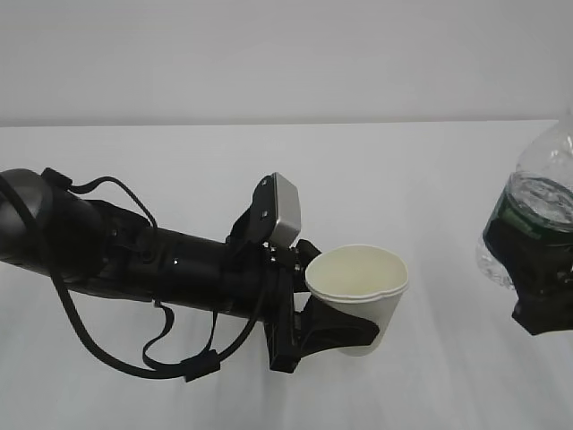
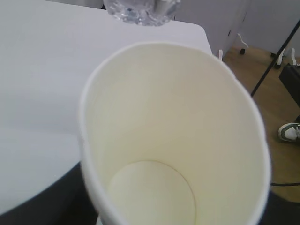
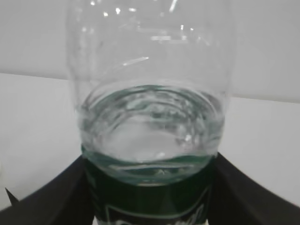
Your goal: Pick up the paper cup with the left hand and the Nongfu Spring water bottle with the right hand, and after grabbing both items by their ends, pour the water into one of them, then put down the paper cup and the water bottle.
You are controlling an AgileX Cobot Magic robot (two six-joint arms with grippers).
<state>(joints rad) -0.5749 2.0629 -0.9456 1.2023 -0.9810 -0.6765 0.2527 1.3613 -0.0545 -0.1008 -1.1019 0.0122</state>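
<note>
Over on the left, the left hand [image 1: 345,327] has its black fingers clamped around the lower part of the paper cup [image 1: 360,291], holding it clear of the white table [image 1: 179,161]. The grip sits low on the cup, which leaves the whole mouth free and unobstructed; that seems the point of taking it near its base. The cup leans slightly, mouth up and open toward the right, as though offered to whatever comes from that side. Looking down into it from the wrist, the cup [image 2: 178,136] is dry inside, its round bottom bare, so nothing has been poured yet.

There is a clear gap of table between the two hands.

On the far right, the right hand [image 1: 542,287] is closed on the water bottle [image 1: 537,193] at its dark green label, and the bottle stands roughly upright, half cut off by the edge of the view. From that wrist, the bottle [image 3: 150,136] shows water standing level just above the label, with the black fingers [image 3: 42,201] pressed against either side. Holding it at the label keeps the neck end free to tip over the cup. I can't see the neck or whether a cap is on it, though I'd guess it's open. The next move would call for bringing the bottle over the cup and tilting it.
</note>
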